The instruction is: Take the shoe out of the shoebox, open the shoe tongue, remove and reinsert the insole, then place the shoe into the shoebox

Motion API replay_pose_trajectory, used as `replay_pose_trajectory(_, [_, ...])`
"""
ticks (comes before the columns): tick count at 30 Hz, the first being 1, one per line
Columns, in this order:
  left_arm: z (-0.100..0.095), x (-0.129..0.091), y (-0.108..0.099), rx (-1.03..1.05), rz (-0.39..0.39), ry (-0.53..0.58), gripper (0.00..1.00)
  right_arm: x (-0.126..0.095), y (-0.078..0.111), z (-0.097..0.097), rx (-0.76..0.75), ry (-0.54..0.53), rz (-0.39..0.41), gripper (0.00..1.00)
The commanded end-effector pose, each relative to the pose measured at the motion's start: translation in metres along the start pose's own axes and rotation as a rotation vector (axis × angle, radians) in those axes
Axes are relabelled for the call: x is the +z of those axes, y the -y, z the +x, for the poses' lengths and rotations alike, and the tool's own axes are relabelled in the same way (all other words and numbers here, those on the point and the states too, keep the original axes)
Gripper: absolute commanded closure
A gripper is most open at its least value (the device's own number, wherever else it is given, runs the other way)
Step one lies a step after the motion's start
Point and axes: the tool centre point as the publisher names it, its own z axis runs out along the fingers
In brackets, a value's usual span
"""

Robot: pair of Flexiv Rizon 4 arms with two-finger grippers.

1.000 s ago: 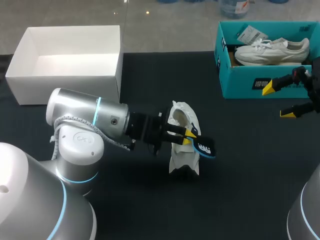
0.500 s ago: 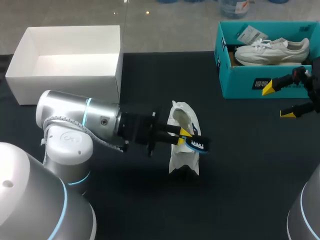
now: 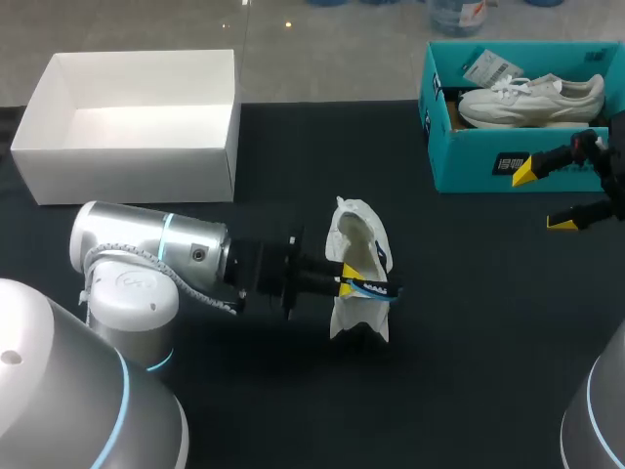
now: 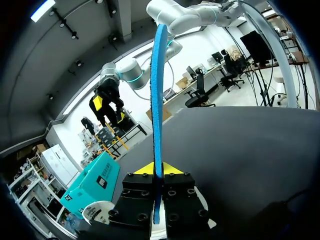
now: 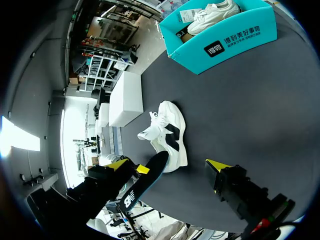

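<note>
Table point(image 3: 469, 322): black, matte, flat.
Left arm point(image 3: 146, 259): smooth silver-grey tube with a blue ring, lying low across the table toward the middle.
White rectangular cardboard box point(image 3: 127, 176): open-topped, plain walls, at the far left.
Teal cardboard shoebox point(image 3: 479, 161): open, at the far right, holding a second white lace-up sneaker point(image 3: 532, 98).
White mesh sneaker point(image 3: 356, 259): on the table's middle, well apart from both boxes.
Thin blue foam insole point(image 4: 159, 100): flat and seen edge-on in the left wrist view, lying over the white mesh sneaker in the head view.
Left gripper point(image 4: 158, 169): fingers pinched tight on the insole's near end.
Right gripper point(image 3: 543, 197): fingers spread wide, holding nothing, just in front of the teal shoebox.
</note>
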Motion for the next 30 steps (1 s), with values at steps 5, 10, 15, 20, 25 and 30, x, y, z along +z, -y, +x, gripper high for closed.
replay_pose_trajectory(5, [-0.002, 0.002, -0.020, 0.005, -0.043, -0.011, 1.00, 0.000, 0.001, 0.000, 0.001, 0.004, -0.001, 0.00])
replay_pose_trajectory(10, [-0.001, 0.002, -0.029, 0.008, -0.067, -0.022, 1.00, 0.000, 0.001, 0.000, 0.001, 0.004, -0.001, 0.00])
replay_pose_trajectory(15, [0.000, 0.002, -0.041, -0.001, -0.103, -0.039, 1.00, 0.000, 0.001, 0.000, 0.001, 0.004, -0.001, 0.00])
replay_pose_trajectory(20, [-0.003, 0.007, -0.054, -0.012, -0.125, -0.033, 1.00, 0.000, 0.001, 0.000, 0.001, 0.004, -0.001, 0.00])
replay_pose_trajectory(25, [-0.010, 0.011, -0.061, -0.031, -0.145, -0.033, 1.00, 0.000, 0.001, 0.000, 0.001, 0.004, -0.001, 0.00])
replay_pose_trajectory(30, [-0.014, 0.011, -0.066, -0.051, -0.160, -0.025, 1.00, 0.000, 0.001, 0.000, 0.001, 0.004, -0.001, 0.00])
